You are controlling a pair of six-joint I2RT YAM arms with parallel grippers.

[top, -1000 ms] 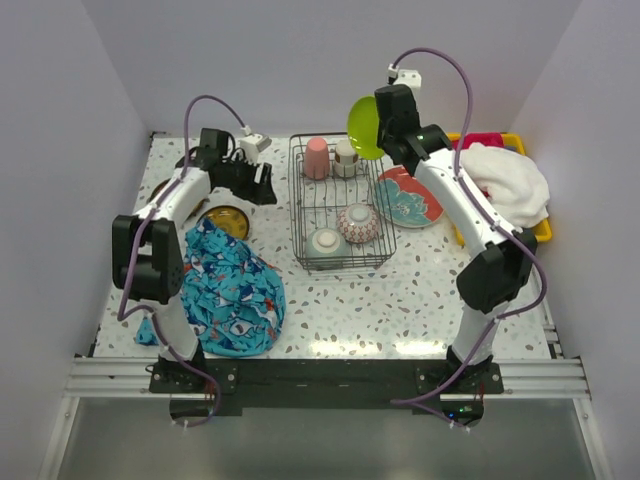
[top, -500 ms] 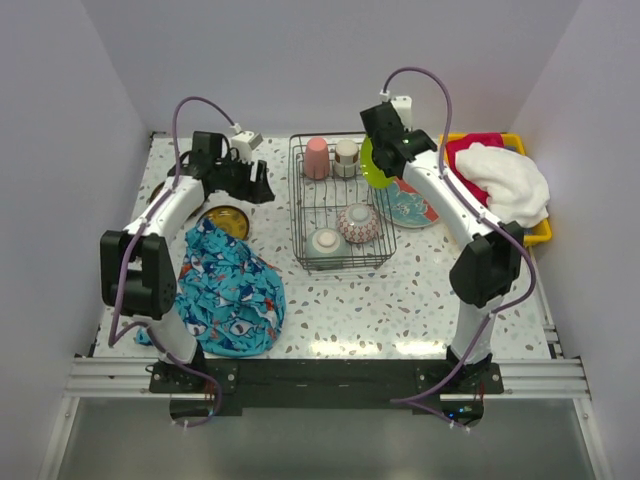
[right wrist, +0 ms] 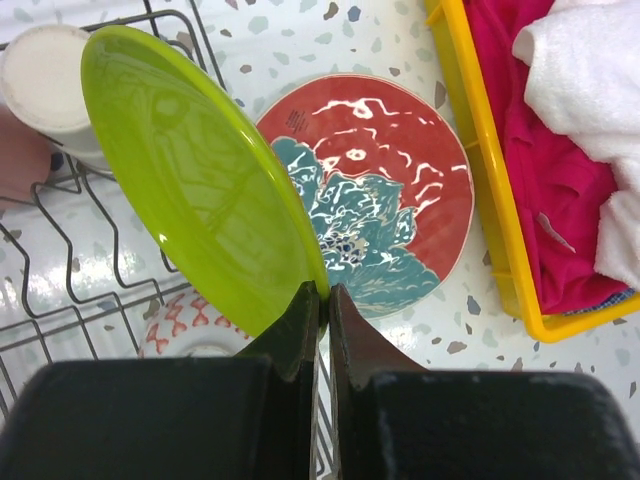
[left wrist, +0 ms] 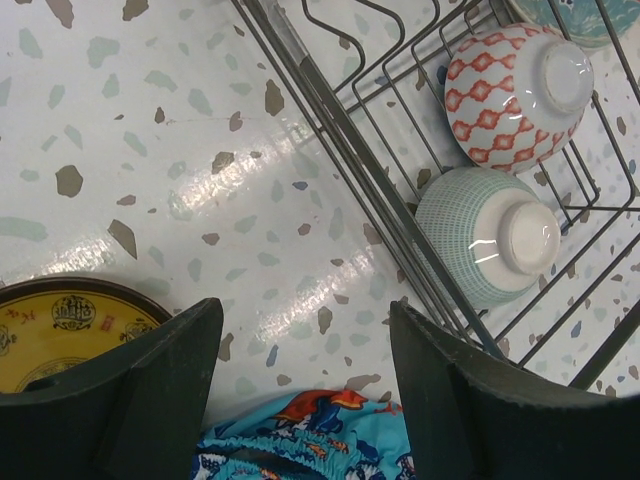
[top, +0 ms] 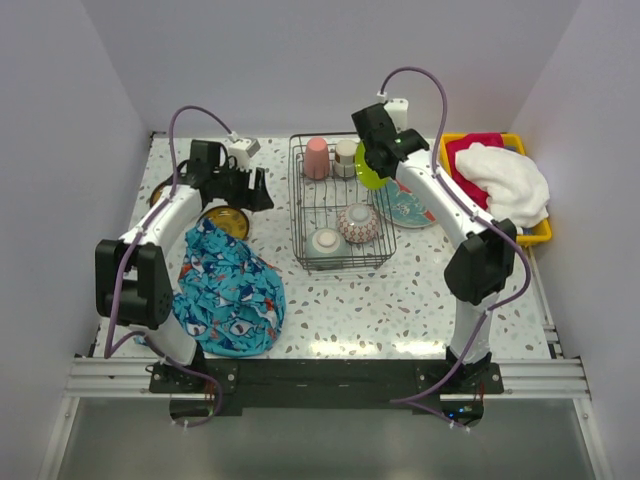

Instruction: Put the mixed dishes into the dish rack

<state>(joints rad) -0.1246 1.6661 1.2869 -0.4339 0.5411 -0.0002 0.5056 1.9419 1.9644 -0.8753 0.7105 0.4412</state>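
Note:
My right gripper [right wrist: 324, 292] is shut on the rim of the lime-green plate [right wrist: 190, 170], held on edge over the right side of the dish rack [top: 300, 200]; the plate also shows in the top view [top: 368, 170]. The rack holds a pink cup [top: 317, 158], a cream cup [top: 346, 156], a red-patterned bowl [top: 358, 222] and a mint bowl [top: 327, 243]. The teal-and-red plate [right wrist: 400, 190] lies on the table right of the rack. My left gripper [left wrist: 305, 350] is open and empty, left of the rack, next to the yellow-olive plate [left wrist: 60, 335].
A blue patterned cloth [top: 232, 290] lies at the front left, its edge just under my left gripper [left wrist: 320, 440]. A yellow tray [top: 535, 232] with white and pink towels stands at the right edge. A walled enclosure surrounds the table.
My right gripper has come down a little with the lime-green plate, over the rack's right side. My left arm has shifted slightly toward the front.

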